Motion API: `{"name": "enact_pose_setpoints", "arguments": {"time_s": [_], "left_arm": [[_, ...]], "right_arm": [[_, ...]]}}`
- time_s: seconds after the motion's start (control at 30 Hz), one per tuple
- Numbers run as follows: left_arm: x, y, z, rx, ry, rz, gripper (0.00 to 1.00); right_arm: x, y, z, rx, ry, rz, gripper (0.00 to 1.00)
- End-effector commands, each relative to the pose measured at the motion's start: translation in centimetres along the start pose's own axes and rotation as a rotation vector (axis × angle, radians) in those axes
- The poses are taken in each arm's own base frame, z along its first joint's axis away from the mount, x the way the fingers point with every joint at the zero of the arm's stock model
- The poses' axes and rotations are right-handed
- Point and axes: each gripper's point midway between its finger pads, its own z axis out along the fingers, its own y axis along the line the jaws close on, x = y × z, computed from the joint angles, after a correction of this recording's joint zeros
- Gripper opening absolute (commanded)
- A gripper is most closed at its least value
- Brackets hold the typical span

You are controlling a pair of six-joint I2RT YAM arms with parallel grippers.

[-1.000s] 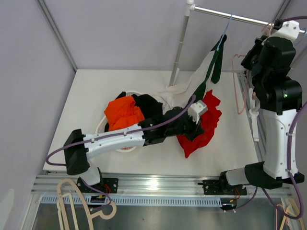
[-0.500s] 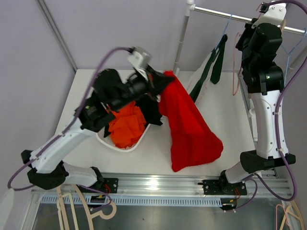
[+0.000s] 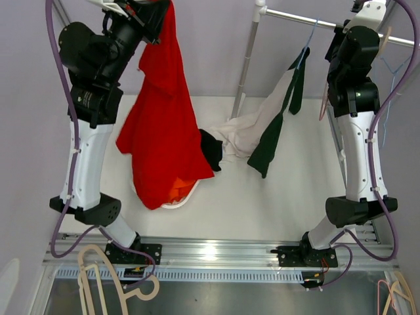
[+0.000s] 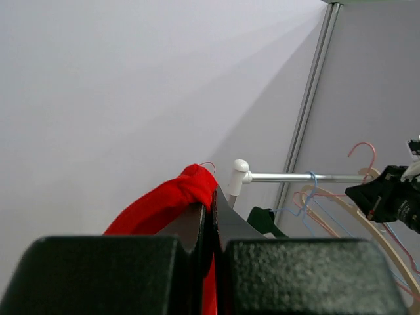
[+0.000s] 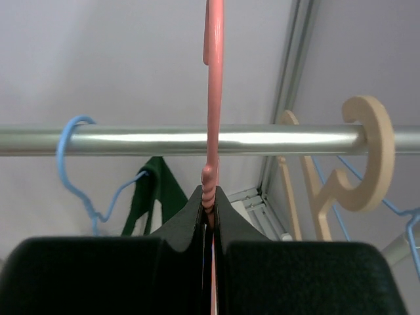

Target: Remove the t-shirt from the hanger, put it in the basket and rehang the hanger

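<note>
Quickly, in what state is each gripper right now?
Left gripper: closed, holding the red t-shirt.
Right gripper: closed on the pink hanger.

The red t-shirt is soft matt cloth, creased in folds. The green-and-white garment is matt cloth too. The rail is glossy metal with glare. The pink hanger is smooth, slightly shiny plastic. The blue hanger is thin and smooth, wire or plastic unclear. The wooden hanger is pale and matt. The left gripper and right gripper are black grainy matt plastic. The table is matt white.
</note>
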Motion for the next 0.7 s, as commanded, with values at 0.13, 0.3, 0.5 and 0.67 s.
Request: {"name": "enact_pose_setpoints", "arguments": {"time_s": [0.13,0.3,0.5,0.67], "left_arm": [[-2.6,-0.8,0.3,0.088,-0.076,-0.011,0.01],[-3.4,-1.1,-1.4,0.077,-0.074,0.019,0.01],[-5.4,-1.6,-5.3,0.027,-0.067,0.056,0.01],[-1.1,-0.1,-10.0,-0.072,-0.037,-0.013,0.01]], "right_arm": [[-1.1,-3.3,1.7,0.082,-0.061,0.013,0.0],[0.3,-4.0,3.1,0.099,-0.033,0.005,0.0],[2.6,-4.3,4.4,0.111,0.014,0.01,0.0],[5.9,-3.3,5.6,0.09,0.063,0.018,0.0]]}}
